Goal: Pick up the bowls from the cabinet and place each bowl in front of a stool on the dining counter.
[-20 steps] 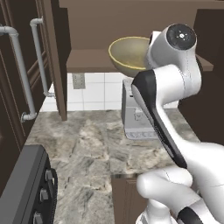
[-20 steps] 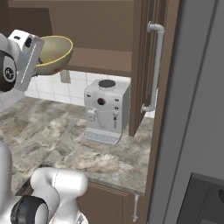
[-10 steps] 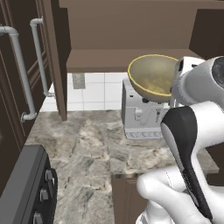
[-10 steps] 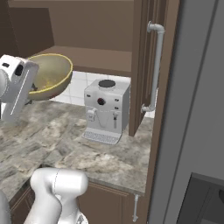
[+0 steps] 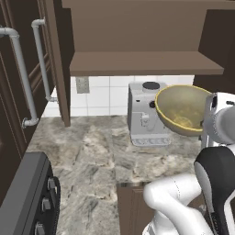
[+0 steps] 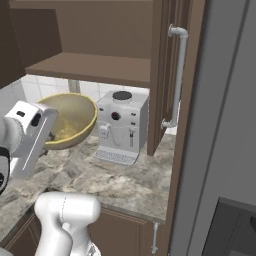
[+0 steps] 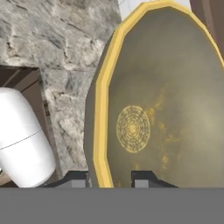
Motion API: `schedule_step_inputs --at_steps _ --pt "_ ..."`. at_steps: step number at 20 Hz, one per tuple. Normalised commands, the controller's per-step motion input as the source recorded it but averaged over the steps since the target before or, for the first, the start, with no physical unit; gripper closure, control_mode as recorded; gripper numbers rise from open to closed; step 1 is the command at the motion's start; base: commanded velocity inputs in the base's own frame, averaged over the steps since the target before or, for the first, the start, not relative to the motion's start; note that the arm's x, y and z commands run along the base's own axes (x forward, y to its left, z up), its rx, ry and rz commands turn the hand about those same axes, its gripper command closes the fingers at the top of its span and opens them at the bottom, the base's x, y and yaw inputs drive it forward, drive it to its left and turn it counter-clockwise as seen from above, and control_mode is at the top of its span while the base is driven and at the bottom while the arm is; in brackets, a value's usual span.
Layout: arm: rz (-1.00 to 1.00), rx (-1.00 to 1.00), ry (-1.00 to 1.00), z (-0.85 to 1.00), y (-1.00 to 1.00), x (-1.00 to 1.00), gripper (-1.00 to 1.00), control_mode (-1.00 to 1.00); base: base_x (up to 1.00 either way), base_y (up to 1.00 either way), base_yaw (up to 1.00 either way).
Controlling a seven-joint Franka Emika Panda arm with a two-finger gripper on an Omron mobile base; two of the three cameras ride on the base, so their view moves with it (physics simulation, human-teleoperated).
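- Carrying the olive bowl, the arm has swung it down and away from the cabinet; a second ago it was up level with the shelf edge, now it hangs lower, in front of the coffee machine.
- From the other side the bowl sits just left of the machine, above the marbled worktop, tipped so its mouth faces partly sideways.
- Along the hand, the gripper is clamped on the bowl's yellow rim, one finger outside the wall and one inside; the grip looks narrow and settled.
- Inside the bowl a round yellow pattern shows on the bottom.
- What I can see of the shelf is bare, and I can't spot the reddish-brown bowl from where I stand.
- To my eye this means the pick-up of the first bowl is done and the carry has begun.
- The dining counter and stools are nowhere in sight here, so the base probably has to drive before any placing.
- One risk: the tilted bowl is held by its rim alone, so a sharp swing could twist it in the fingers.
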Motion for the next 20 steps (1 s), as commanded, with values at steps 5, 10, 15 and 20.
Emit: schedule_step_inputs --at_steps 5,10,15,20 --pt "0.0 0.05 0.08 -0.35 0.0 -0.01 1.0 -1.0 0.0 0.0 0.0" --pt "0.0 0.04 0.08 -0.2 0.0 0.0 1.0 -1.0 0.0 0.0 0.0" --pt "0.0 0.0 0.0 -0.25 0.0 0.0 1.0 -1.0 0.0 0.0 0.0" --pt "0.0 0.0 0.0 0.0 0.0 0.0 1.0 -1.0 0.0 0.0 0.0"
